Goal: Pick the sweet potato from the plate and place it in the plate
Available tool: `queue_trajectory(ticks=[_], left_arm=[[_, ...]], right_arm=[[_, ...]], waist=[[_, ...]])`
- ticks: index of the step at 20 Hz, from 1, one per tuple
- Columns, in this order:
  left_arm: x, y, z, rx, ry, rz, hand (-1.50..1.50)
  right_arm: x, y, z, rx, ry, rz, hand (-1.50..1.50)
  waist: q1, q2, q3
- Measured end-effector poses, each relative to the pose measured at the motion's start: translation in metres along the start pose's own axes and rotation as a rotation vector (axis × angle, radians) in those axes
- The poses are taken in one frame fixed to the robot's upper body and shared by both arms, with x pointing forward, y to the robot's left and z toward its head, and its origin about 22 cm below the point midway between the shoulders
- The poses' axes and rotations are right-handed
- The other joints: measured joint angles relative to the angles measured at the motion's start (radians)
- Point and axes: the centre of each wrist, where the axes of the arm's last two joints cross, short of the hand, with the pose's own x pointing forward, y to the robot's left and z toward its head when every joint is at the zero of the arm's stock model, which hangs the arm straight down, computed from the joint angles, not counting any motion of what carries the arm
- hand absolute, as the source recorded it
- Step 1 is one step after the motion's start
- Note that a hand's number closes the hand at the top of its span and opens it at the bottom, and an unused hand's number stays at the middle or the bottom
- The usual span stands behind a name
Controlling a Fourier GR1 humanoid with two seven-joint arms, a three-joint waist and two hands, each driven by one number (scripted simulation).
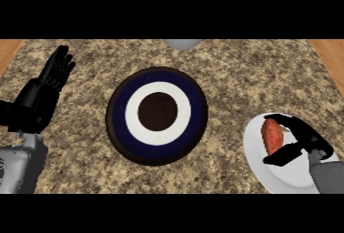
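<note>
An orange-red sweet potato [271, 135] lies on a white plate [259, 159] at the lower right of the counter. My right hand [302, 139] is over that plate with its fingers and thumb curled round the sweet potato's right side. A large dark plate [156, 150] with a white ring and a dark centre sits in the middle of the counter, with nothing on it. My left hand [42, 93] rests open at the left edge, fingers pointing up and away.
A pale grey round object [182, 43] shows partly at the counter's far edge. Wooden strips [331, 54] border the speckled stone counter [255, 77] at the far left and right.
</note>
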Motion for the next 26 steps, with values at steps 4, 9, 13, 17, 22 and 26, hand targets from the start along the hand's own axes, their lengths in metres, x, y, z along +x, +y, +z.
queue_trajectory(ticks=[4, 9, 13, 17, 22, 26], left_arm=[[-0.003, 0.002, 0.001, -0.004, 0.002, -0.001, 0.00], [-0.004, 0.007, 0.006, -0.003, 0.000, -0.001, 0.00], [-0.006, 0.005, 0.007, -0.003, 0.001, 0.002, 0.00], [-0.008, 0.004, 0.007, 0.005, 0.006, 0.001, 0.00], [-0.006, 0.007, 0.011, 0.016, 0.008, -0.001, 0.00], [-0.006, 0.010, 0.012, 0.024, 0.013, -0.008, 0.00]], right_arm=[[-0.009, 0.000, -0.006, -0.137, -0.057, 0.032, 1.50], [-0.048, 0.003, -0.005, -0.291, -0.160, 0.204, 1.50], [-0.079, -0.002, -0.007, -0.426, -0.211, 0.294, 1.50], [-0.088, -0.013, -0.003, -0.526, -0.259, 0.332, 1.50], [-0.069, -0.022, 0.016, -0.572, -0.415, 0.272, 1.50], [-0.043, -0.024, 0.037, -0.589, -0.604, 0.192, 1.50]], waist=[[0.004, 0.002, 0.003], [0.013, -0.004, -0.002], [0.013, -0.003, 0.000], [0.005, 0.002, 0.006], [-0.006, 0.003, 0.009], [-0.014, 0.001, 0.010]])
